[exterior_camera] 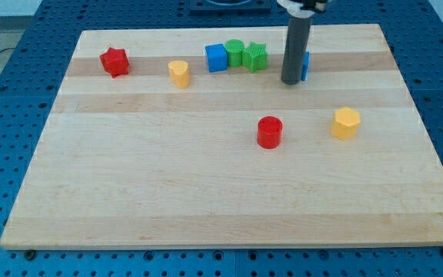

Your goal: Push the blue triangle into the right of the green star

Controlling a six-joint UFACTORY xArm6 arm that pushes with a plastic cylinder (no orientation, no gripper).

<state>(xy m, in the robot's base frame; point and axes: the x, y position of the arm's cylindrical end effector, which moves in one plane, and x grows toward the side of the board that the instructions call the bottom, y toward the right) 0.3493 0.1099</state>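
The green star (256, 56) sits near the view's top, in a row with a green cylinder (234, 53) and a blue cube (216, 58) to its left. The blue triangle (305, 66) is to the star's right, mostly hidden behind my rod; only a thin blue edge shows. My tip (291, 81) rests on the board just left of and in front of the blue triangle, between it and the star. I cannot tell whether the tip touches the triangle.
A red star (114, 61) lies at the top left and a yellow block (179, 73) to its right. A red cylinder (269, 131) and a yellow hexagon block (345, 122) sit mid-right. The wooden board (206, 192) rests on a blue perforated table.
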